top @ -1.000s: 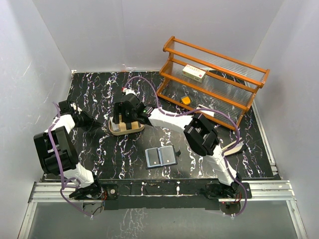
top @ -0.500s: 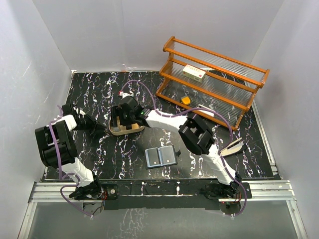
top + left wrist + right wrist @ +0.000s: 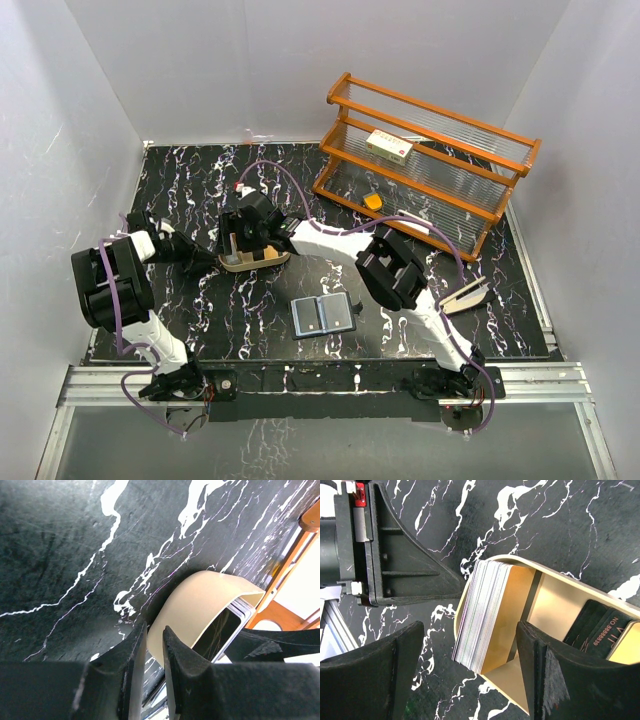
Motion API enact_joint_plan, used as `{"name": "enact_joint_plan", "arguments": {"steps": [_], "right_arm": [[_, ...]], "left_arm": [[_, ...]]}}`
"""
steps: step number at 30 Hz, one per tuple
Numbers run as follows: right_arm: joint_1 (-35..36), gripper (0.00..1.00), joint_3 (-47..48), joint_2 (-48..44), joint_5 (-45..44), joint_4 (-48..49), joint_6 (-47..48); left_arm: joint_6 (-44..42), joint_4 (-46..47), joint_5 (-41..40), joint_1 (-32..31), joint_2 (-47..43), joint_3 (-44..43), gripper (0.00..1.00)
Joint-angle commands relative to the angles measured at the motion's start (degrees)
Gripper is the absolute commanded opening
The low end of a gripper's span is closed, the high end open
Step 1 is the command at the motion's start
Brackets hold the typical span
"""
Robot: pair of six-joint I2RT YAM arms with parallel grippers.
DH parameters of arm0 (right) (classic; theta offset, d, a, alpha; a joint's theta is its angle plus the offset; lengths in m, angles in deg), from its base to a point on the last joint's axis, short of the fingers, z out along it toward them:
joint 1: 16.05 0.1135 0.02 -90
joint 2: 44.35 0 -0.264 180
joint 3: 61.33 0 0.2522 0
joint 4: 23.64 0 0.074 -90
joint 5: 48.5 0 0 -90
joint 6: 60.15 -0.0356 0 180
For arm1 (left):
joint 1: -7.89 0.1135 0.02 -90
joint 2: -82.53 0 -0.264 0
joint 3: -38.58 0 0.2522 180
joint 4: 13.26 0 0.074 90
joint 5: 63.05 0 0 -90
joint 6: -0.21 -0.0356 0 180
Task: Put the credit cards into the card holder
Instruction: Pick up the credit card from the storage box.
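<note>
Nearest, the card holder (image 3: 325, 315) lies open on the marble table (image 3: 200, 180), well apart from both grippers; beyond it the left gripper (image 3: 154, 630) is pinched on the end wall of the tan oval tray (image 3: 200, 605); the right gripper (image 3: 470, 630) hangs spread wide, astride the credit cards (image 3: 482, 612) stacked on edge inside that tray; wooden rack (image 3: 430, 170) at the back.

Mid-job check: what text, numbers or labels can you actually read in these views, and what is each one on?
"NO.8888659": on the dark card in the tan tray, right wrist view; last digits uncertain.
"VI": large pale letters on the same card, the rest cut off.
White-and-red box on the wooden shelf: print too small to read.
Card stack and card holder: no text readable.
</note>
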Motion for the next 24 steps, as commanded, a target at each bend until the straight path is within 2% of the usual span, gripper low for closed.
{"name": "enact_joint_plan", "arguments": {"steps": [1,13,24], "right_arm": [[0.2,0.72,2.3,-0.4,1.5,2.3,-1.5],[0.2,0.69,2.8,-1.1,3.7,4.1,-4.4],[0.2,0.6,1.3,-2.3,4.8,4.8,-5.7]], "left_arm": [[0.6,1.0,4.3,0.3,-1.1,0.6,0.18],[1.5,3.1,7.7,0.1,0.0,1.6,0.18],[1.0,3.1,10.0,-1.4,2.1,0.9,0.2]]}}
